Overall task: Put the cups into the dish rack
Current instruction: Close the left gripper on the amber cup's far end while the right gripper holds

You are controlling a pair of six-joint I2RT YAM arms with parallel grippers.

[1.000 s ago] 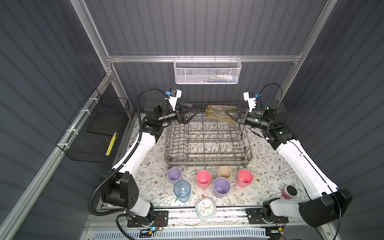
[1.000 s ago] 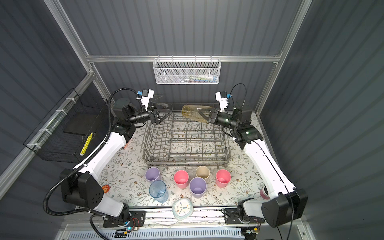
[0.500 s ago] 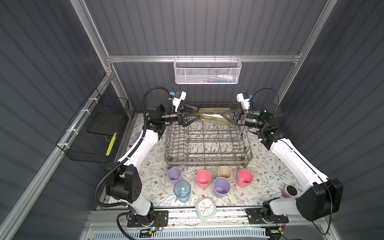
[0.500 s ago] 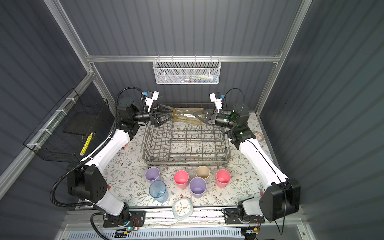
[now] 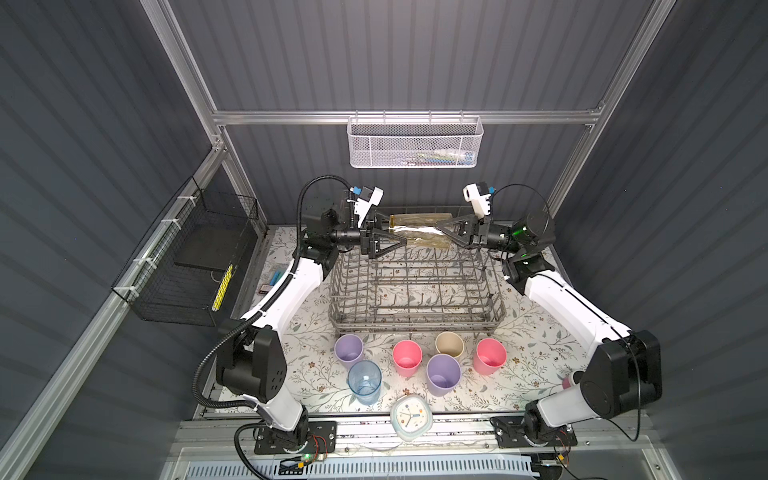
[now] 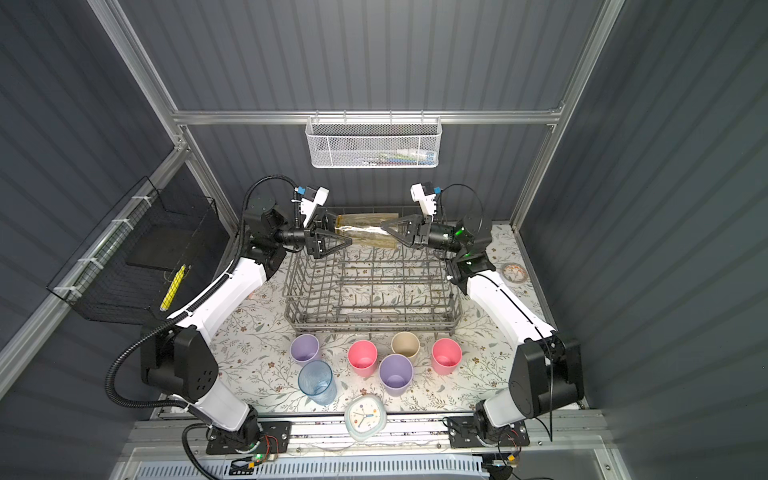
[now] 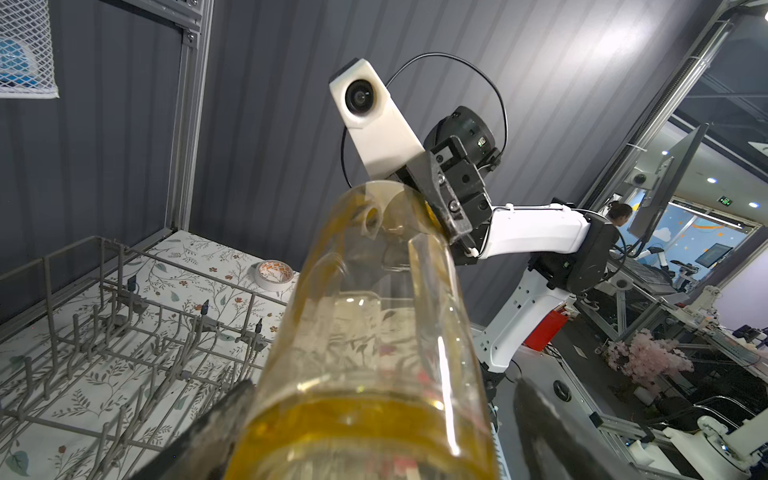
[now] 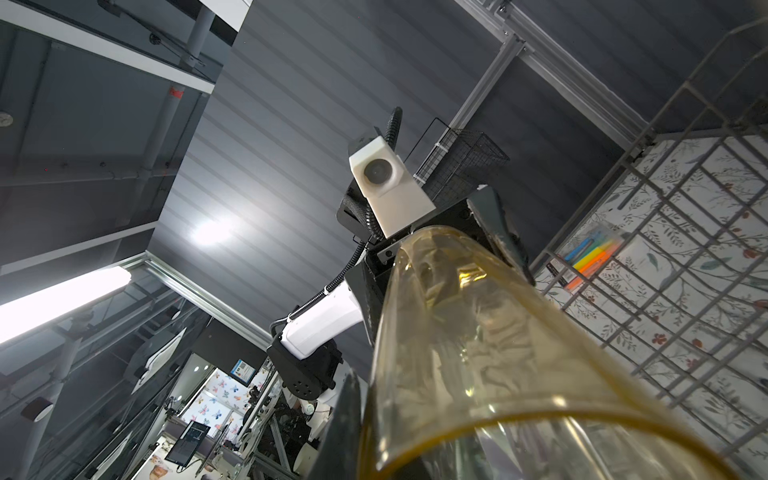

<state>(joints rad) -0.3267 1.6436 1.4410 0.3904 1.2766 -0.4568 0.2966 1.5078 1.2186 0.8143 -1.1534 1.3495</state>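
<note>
You see the right gripper (image 5: pixel 443 229) clamped on the rim end of the yellowish glass (image 5: pixel 419 231), which it holds horizontal above the far edge of the dish rack (image 5: pixel 415 321). The left gripper (image 5: pixel 396 230) stands open, straddling the glass's base end. In front of the rack stand six other cups (image 5: pixel 407 357).

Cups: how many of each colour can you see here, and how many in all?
Pink cups: 2
Lilac cups: 2
Beige cup: 1
Blue cup: 1
Yellowish clear glass: 1
Total: 7
</note>
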